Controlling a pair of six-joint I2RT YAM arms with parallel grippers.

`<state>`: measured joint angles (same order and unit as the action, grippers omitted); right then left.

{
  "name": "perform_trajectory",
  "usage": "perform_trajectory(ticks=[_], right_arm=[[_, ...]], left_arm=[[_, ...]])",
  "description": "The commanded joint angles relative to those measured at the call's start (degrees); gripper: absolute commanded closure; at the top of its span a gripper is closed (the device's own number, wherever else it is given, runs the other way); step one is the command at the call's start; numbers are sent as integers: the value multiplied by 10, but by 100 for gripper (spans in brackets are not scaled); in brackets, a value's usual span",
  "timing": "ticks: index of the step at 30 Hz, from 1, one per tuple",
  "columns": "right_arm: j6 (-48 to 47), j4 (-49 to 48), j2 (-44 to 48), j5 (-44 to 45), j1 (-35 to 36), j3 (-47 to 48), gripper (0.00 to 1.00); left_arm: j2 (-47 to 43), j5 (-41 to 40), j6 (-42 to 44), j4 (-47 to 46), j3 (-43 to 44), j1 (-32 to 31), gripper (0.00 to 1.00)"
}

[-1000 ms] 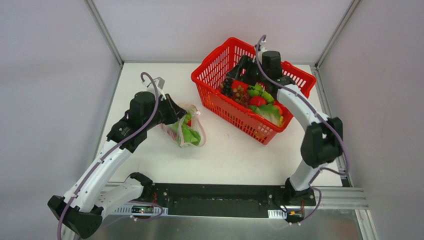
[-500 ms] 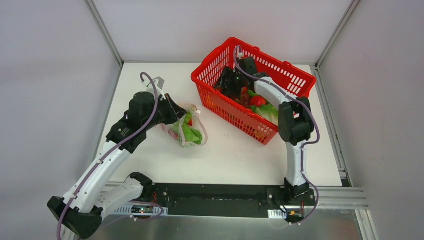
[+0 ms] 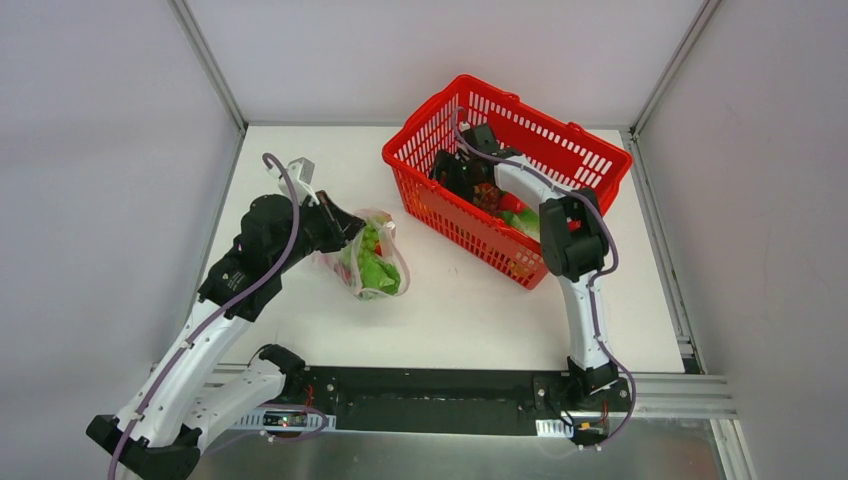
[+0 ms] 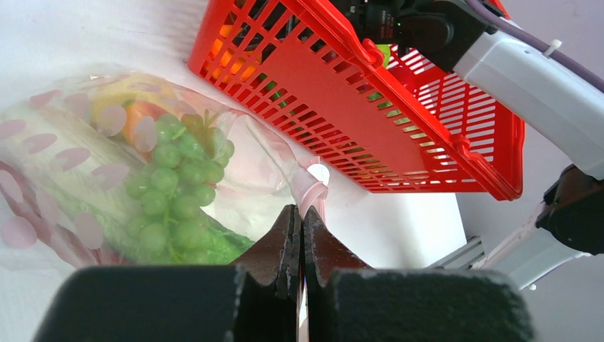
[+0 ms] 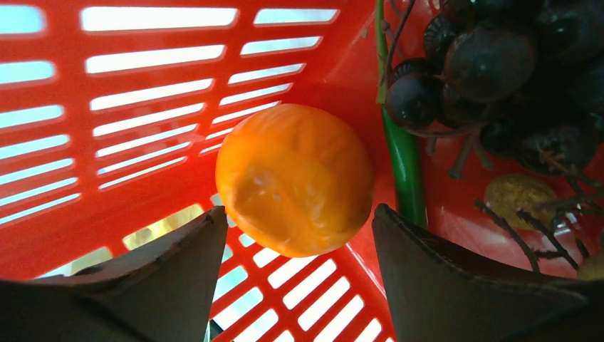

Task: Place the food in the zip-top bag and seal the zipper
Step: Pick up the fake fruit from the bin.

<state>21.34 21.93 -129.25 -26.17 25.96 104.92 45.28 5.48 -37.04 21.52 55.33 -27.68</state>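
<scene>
White tabletop [image 3: 450, 310] runs under both of my arms, closed in by pale grey walls [image 3: 100, 150] with metal posts in the back corners.

On its left half lies the zip-top bag [image 3: 370, 262], clear and crinkly with faint pink spots. The left wrist view shows what is inside: a bunch of green grapes [image 4: 178, 185], a pale leafy cabbage [image 4: 68, 167] beside them, and a yellow fruit [image 4: 135, 89] with a small orange piece [image 4: 139, 117] at the far end. The pink zipper [image 4: 311, 191] curls up just past my left gripper [image 4: 299, 221], whose fingers are pressed tight together on the bag's edge. That left arm reaches up from the near left corner, its dark wrist turned rightward toward the bag.

Close beside the bag, to the right and farther back, stands the red plastic basket [image 3: 545, 112]. My right arm rises straight from its base, folds at the elbow above the basket's near wall, and bends back leftward down into it. Inside, my right gripper [image 5: 299, 235] has its fingers spread wide, one on each side of a round orange fruit [image 5: 294, 178] lying on the slotted basket floor. I cannot tell whether either pad touches it. Just beside the fruit are a green stem [image 5: 402, 157] and a cluster of dark grapes [image 5: 498, 64].

A black base rail [image 3: 430, 400] spans the near edge, between my two bases.
</scene>
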Motion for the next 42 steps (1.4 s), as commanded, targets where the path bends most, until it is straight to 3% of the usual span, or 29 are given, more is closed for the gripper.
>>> perform_trajectory(ticks=[1,7,10,14,17,32,39,42], right_arm=[[-15,31,-25,-41,0,45,24],[-16,18,-32,-26,1,36,31],[-3,-10,-12,-9,1,19,48],[16,-101,48,-3,0,-58,55],[25,-156,89,-9,-2,-108,68],[50,-307,312,50,-12,-298,74],[50,-339,444,104,-13,-376,75],[47,-346,488,89,-13,-394,80]], left_arm=[[1,1,-1,-42,4,3,100],[4,5,-5,-45,0,2,100],[6,7,-7,-49,-2,2,100],[8,9,-7,-48,-2,2,100],[8,8,-6,-46,-3,2,100],[32,30,-2,-49,5,2,100],[53,27,30,-8,38,3,100],[56,36,24,-19,36,3,100]])
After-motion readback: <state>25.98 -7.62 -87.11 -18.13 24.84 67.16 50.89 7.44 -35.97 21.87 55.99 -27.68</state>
